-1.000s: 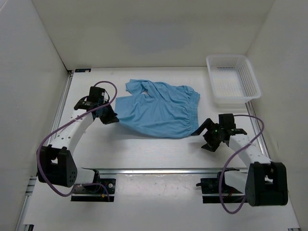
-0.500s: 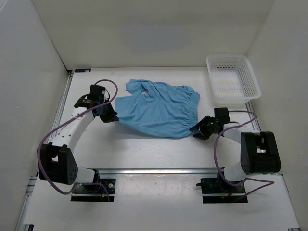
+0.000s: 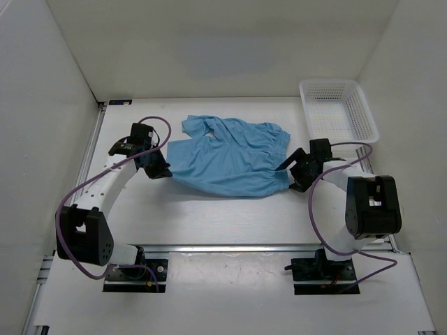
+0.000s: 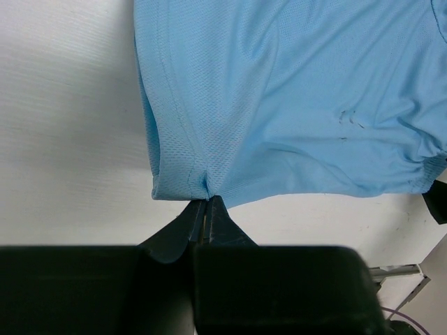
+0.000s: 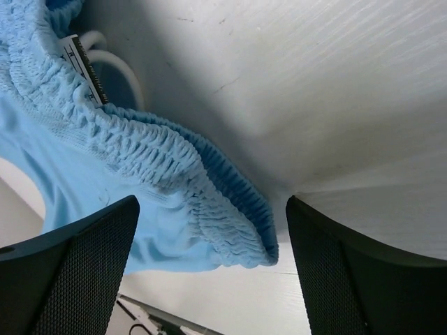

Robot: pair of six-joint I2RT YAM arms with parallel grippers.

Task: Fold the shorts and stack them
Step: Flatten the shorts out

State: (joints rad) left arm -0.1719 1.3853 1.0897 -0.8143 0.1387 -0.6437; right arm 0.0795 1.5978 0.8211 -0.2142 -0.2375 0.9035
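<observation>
Pinching the shorts (image 4: 293, 91), left claw (image 4: 204, 204) clamped shut, right claw (image 5: 213, 241) open, seemingly straddling the waistband (image 5: 167, 157).

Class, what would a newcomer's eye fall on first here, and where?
The light blue shorts lie crumpled mid-table. The left gripper is pinched shut on their hem at the left, while the right gripper stands open astride the gathered waistband at the right. A white basket sits at the far right corner.

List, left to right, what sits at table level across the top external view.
left gripper → shorts → right gripper → white basket
</observation>
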